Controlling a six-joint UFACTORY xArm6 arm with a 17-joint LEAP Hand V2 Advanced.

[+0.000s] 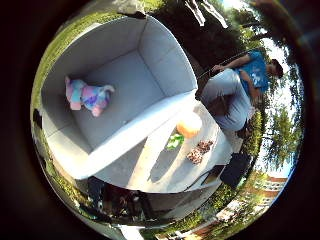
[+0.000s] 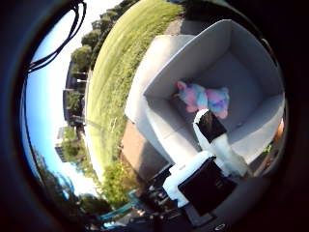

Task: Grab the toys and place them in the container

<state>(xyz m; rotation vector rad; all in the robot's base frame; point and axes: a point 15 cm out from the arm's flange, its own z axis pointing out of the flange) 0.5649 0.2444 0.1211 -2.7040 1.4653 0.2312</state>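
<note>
A grey fabric container (image 1: 165, 65) stands open on a pale table (image 1: 165, 170). Inside it lies a pastel plush toy (image 1: 89, 96) of pink, blue and purple, near one wall. Outside the container, on the table, sit an orange round toy (image 1: 189, 125), a small green toy (image 1: 174, 141) and a brown patterned toy (image 1: 199, 151). My right hand (image 2: 212, 159) hovers above the container, and one white and black finger reaches straight out over it. Nothing is held in it.
A person sits past the table's far side, beyond the orange toy. A dark object (image 1: 235, 170) lies at the table's edge. Grass (image 2: 116, 72) surrounds the table, with trees and buildings further off.
</note>
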